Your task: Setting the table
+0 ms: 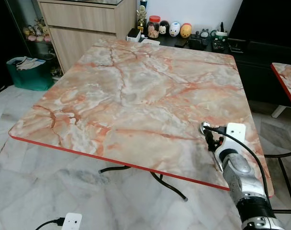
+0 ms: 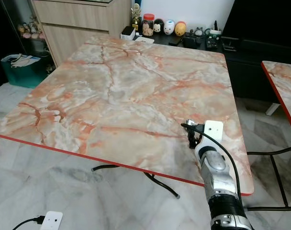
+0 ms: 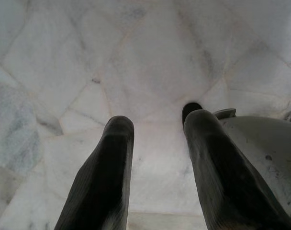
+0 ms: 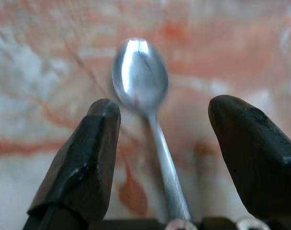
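Note:
A bare marble-patterned table with a red edge stands in front of me. My right gripper reaches over its near right part, close to the front edge. In the right wrist view a metal spoon sits in the gap of the right gripper, bowl pointing away and handle running back toward the wrist. Both black fingers stand apart from it, so the gripper is open. The spoon's shiny bowl shows just beyond the fingertips over the tabletop. My left gripper hangs open above the marble floor.
A second, similar table juts in at the right, with a black metal frame below it. Behind the table stand a dark low cabinet with jars and figurines, a wooden cabinet and a green bin.

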